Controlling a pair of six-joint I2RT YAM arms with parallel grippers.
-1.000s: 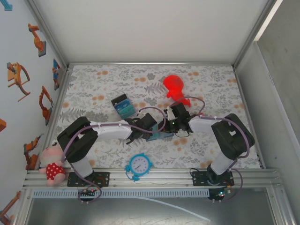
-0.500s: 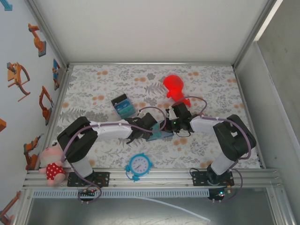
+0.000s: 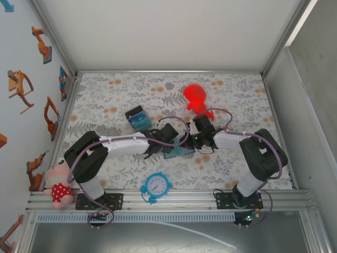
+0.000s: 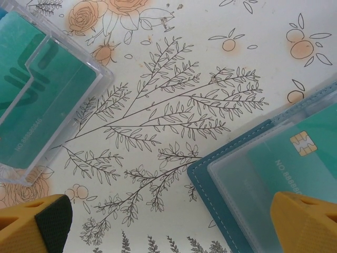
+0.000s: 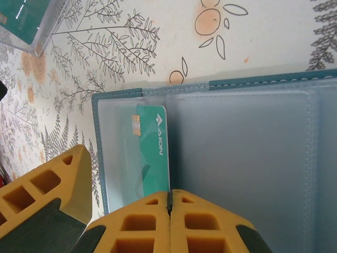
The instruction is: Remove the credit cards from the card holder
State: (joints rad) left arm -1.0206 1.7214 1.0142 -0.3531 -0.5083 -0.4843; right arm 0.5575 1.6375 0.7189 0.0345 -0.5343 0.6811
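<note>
The card holder (image 3: 174,153) lies open on the flowered table mat between the two arms. In the right wrist view the card holder (image 5: 247,153) shows clear sleeves, and a teal credit card (image 5: 152,153) sits in the left one. My right gripper (image 5: 170,203) is shut, its tips resting on the holder by that card's right edge. In the left wrist view my left gripper (image 4: 171,226) stands open, one finger on bare mat, the other over the card holder (image 4: 226,179). The chipped credit card (image 4: 310,153) shows through the sleeve. From above, the left gripper (image 3: 166,138) and right gripper (image 3: 188,143) meet at the holder.
A clear box with teal cards (image 3: 138,119) lies left of and beyond the holder; the box (image 4: 42,89) is close to my left fingers. A red figure (image 3: 196,98) stands behind, a blue clock (image 3: 156,185) near the front edge, a pink plush toy (image 3: 58,185) front left.
The left gripper has shifted slightly away from the front edge and toward the holder's left end. The right gripper stays shut on the holder, hardly moved.
</note>
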